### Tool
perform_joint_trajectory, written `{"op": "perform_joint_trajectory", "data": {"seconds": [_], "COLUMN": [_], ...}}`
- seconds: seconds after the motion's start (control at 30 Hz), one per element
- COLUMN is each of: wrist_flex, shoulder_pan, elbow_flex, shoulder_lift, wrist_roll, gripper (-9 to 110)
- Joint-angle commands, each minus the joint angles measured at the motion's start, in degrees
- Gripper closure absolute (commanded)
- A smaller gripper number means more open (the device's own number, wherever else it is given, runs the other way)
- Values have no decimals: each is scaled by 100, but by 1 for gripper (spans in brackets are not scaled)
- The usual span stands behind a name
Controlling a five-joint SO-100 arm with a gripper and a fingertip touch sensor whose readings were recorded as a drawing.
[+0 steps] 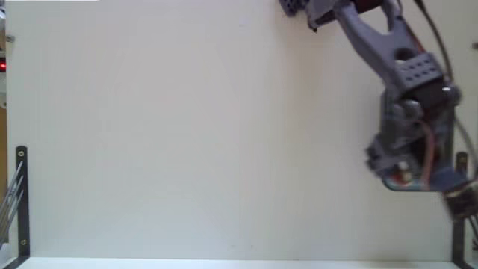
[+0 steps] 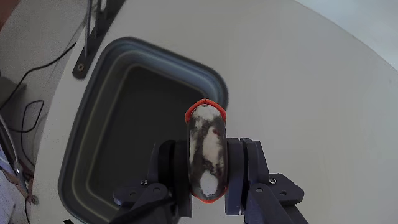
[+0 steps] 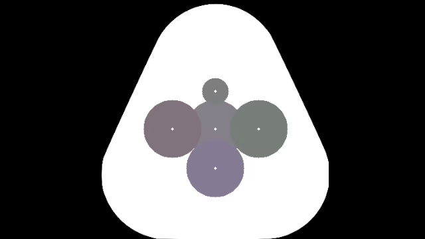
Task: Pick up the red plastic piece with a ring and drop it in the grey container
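Wrist view shows my gripper clamped on the red plastic piece with a ring, held above the grey container, at its rim. I judge pickup done; what's left is centring over the tub and releasing.

A pale, matte counter fills the fixed view under even, soft light. Black metal brackets stand at its edge. In the wrist view, dark cables trail off the counter's rounded edge.
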Motion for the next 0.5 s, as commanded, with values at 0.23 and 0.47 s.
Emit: {"op": "perform_joint_trajectory", "data": {"seconds": [0.23,0.47], "wrist_flex": [-220,-232], "shoulder_pan": [-832,-910], "elbow_flex": [30,33], "shoulder_lift": [32,20], "wrist_roll": [18,18], "gripper": [80,80]}}
